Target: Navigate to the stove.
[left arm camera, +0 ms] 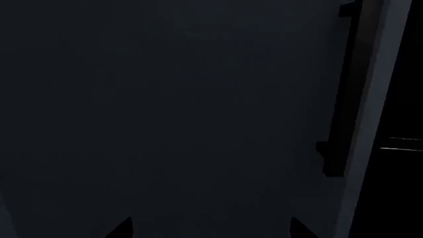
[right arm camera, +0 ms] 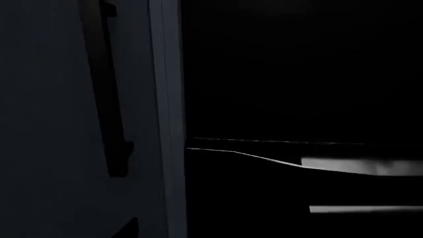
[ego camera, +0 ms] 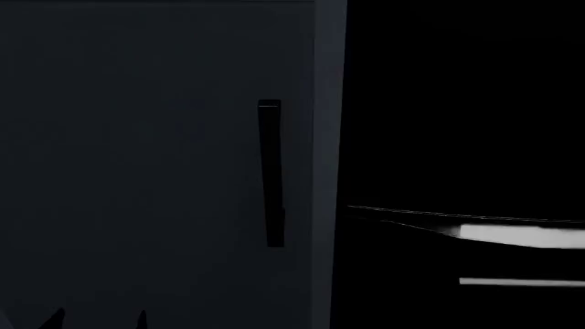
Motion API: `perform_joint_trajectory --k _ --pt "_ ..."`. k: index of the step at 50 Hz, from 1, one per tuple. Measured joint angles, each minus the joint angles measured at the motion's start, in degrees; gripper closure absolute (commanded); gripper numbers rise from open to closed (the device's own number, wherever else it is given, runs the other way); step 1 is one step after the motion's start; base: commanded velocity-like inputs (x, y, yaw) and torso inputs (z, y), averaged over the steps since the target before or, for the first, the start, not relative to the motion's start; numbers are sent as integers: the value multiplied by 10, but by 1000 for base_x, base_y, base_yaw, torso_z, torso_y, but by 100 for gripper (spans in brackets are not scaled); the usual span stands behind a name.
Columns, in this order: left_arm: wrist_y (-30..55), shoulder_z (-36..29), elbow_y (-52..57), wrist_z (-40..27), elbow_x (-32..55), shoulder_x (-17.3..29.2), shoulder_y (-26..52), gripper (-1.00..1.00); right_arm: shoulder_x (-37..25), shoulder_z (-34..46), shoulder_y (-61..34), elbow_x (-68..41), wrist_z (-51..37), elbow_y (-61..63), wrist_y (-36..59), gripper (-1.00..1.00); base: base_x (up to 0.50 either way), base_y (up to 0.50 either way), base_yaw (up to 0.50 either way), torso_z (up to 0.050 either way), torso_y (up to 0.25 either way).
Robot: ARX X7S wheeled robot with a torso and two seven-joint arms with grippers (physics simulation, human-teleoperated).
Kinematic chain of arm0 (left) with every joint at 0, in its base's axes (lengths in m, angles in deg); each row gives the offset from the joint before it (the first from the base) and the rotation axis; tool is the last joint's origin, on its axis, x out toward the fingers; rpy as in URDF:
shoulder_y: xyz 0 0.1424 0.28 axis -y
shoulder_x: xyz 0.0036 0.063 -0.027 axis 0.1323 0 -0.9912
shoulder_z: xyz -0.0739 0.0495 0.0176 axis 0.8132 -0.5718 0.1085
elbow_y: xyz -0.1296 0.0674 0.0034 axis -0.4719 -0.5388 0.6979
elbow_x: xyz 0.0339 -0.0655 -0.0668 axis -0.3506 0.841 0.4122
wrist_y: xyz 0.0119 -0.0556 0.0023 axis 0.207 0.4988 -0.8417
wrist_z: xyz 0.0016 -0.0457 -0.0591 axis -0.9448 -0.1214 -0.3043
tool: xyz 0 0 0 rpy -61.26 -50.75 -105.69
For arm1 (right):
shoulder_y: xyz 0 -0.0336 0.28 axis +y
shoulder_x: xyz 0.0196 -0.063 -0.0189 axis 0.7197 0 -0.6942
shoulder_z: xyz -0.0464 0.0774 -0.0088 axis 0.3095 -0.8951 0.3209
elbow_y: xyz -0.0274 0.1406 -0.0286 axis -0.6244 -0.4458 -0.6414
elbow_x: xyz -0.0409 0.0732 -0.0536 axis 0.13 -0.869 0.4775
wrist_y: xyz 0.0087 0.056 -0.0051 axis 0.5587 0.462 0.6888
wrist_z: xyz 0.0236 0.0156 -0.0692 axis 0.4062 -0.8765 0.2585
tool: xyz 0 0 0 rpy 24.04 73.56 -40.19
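Note:
The stove (ego camera: 457,137) is a glossy black front filling the right half of the head view. Its long silver bar handle (ego camera: 521,234) catches light low on the right. No knobs or top show. It also shows in the right wrist view (right arm camera: 297,89) with its handle (right arm camera: 363,166), and as a sliver in the left wrist view (left arm camera: 404,144). My left gripper (left arm camera: 210,229) is open and empty, its fingertips (ego camera: 55,319) close before a cabinet door. My right gripper (right arm camera: 211,230) shows one fingertip (right arm camera: 129,228) set wide; the other is lost against the black.
A dark blue-grey cabinet door (ego camera: 137,171) with a vertical black handle (ego camera: 270,171) fills the left half of the head view, very close. Its lighter edge (ego camera: 329,171) borders the stove. The door and its handle (left arm camera: 337,99) fill the left wrist view.

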Motion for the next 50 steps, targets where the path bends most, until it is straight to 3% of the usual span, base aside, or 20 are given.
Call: perform_joint_trajectory --k 32,50 --pt "-8 -47 -12 -59 13 32 4 -100 -37 50 9 14 -74 -16 -75 -100 0 0 0 0 0" --pt "-16 -63 -24 -86 17 44 10 -100 -54 69 10 14 -93 -17 -89 -100 -66 4 -480 0 0"
